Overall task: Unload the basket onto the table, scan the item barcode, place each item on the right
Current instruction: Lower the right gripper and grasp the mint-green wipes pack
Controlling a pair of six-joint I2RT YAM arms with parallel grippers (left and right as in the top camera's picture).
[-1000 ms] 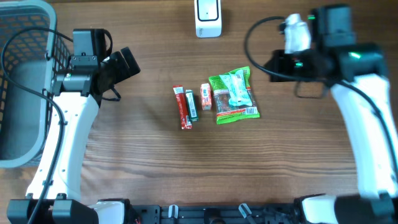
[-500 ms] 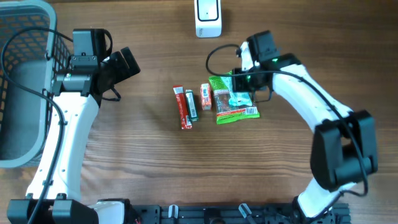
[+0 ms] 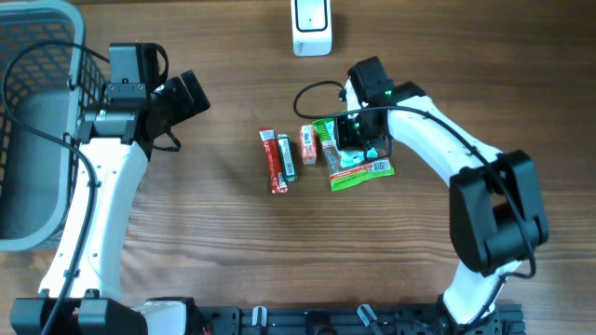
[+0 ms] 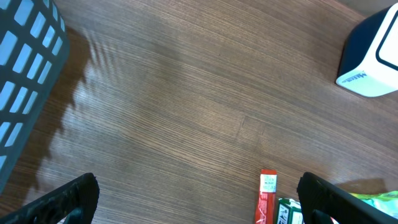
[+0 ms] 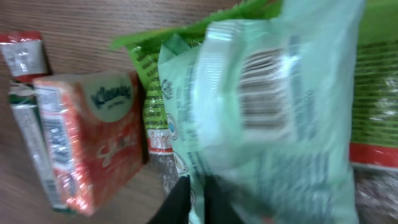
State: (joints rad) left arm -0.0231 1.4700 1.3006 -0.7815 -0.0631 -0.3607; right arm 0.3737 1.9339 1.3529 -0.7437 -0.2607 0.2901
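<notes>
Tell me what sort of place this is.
Probably a mock shop checkout: a white barcode scanner, small packaged goods on the wooden table, and a grey plastic basket.

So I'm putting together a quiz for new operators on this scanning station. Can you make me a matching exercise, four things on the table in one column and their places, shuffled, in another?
Things:
1. basket
2. scanner
3. red stick packet
4. orange tissue pack

Places:
A. middle of the far edge of the table
B. left end of the row of items
C. far left side of the table
D. between the green stick and the green bag

Pairs: 1-C, 2-A, 3-B, 4-D
</notes>
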